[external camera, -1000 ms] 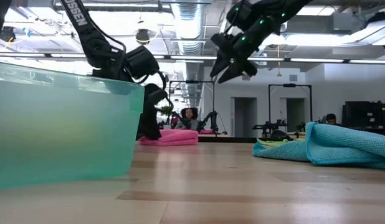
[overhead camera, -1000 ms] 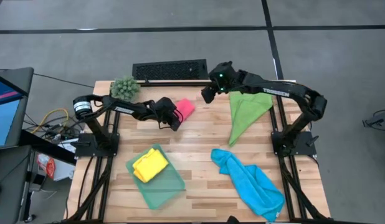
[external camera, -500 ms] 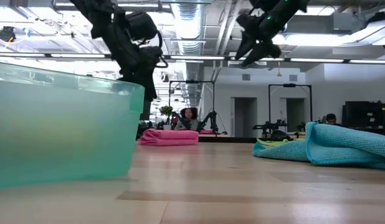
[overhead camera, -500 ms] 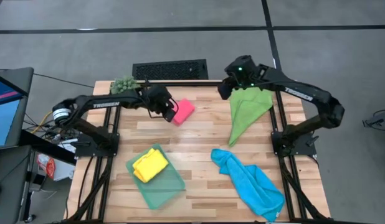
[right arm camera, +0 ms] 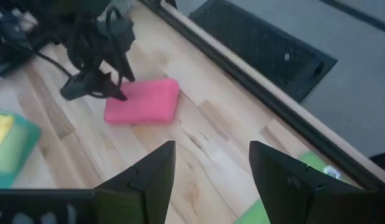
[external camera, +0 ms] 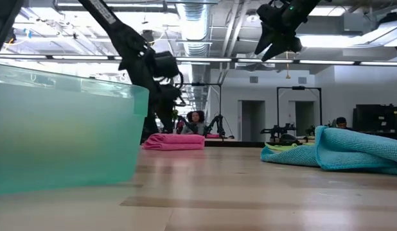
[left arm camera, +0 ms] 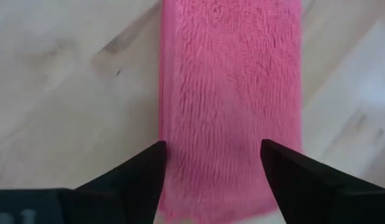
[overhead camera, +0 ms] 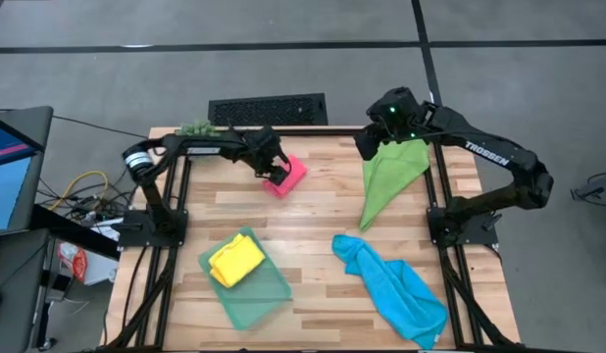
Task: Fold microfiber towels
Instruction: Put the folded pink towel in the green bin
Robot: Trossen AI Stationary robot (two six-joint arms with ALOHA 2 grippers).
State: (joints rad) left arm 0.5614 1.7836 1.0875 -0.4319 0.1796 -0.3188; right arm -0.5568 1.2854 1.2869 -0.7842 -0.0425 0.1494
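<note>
left gripper (overhead camera: 279, 174) has swung back over the folded pink towel (overhead camera: 287, 175) near the middle of the desk's (overhead camera: 313, 211) far edge, and its fingers, shut a second ago, now stand apart over the cloth without clamping it, so pink looks done and just needs moving. right gripper (overhead camera: 367, 145) has shifted right along the far edge to hover above the green towel (overhead camera: 389, 176) at the far right corner, fingers apart, nothing held. yellow towel (overhead camera: 235, 260) sits folded in the tray (overhead camera: 267, 300) at the near left; blue towel (overhead camera: 393, 285) lies crumpled at the near right, so green and blue are probably left.
</note>
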